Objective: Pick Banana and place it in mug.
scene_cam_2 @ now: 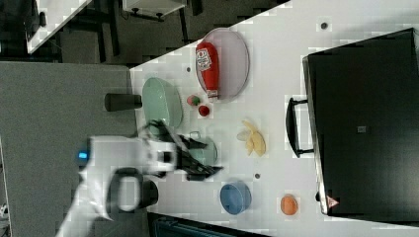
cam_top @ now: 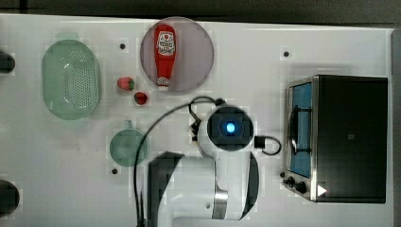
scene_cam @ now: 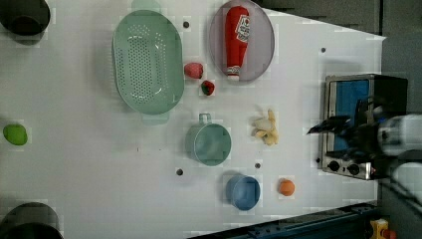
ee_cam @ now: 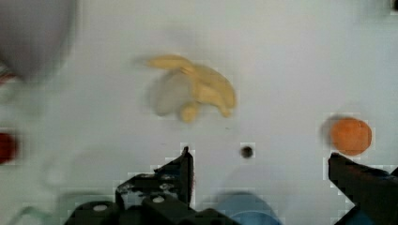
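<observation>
The pincer (ee_cam: pixel 260 173) is wide open and holds nothing. The banana (ee_cam: pixel 202 93) lies on the white bench (ee_cam: pixel 281 56) just ahead of it, not touching. The mug (scene_cam: pixel 209 143) sits off to the side.

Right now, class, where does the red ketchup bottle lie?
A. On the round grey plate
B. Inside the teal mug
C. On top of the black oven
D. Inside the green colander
A: in the left view the ketchup bottle lies flat on the round grey plate, beside the colander.
</observation>
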Motion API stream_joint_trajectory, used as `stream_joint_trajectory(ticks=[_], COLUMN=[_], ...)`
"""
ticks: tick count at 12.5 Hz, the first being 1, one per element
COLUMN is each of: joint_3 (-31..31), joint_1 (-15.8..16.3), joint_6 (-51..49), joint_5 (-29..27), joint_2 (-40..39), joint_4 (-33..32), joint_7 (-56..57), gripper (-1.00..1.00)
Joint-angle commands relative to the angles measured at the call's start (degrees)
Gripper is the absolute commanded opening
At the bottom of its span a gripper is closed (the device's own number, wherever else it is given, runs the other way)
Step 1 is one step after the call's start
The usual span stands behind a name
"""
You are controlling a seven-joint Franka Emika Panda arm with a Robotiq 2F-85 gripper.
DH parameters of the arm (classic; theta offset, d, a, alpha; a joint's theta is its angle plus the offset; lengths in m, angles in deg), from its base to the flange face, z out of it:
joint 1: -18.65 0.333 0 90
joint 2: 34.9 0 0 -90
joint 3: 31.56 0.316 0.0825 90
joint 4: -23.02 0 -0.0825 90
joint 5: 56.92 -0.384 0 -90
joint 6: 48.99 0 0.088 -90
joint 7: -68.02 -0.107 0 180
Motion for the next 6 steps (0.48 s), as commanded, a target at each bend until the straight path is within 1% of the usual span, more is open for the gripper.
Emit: stream_joint_trajectory(ticks=[1,3,6], joint_3=[1.66,0.88,-0.31], joint_1=[-1.30,-1.34,-1.35], joint_6=[7.09,11.02,16.44], joint_5=[1.03,1.08,1.08], joint_2=[1.36,-1.95,-8.45], joint_4=[-2.78,-4.08,-3.98], joint_7=[6.87,16.20,30.71], gripper=[1.00,1.00,1.00])
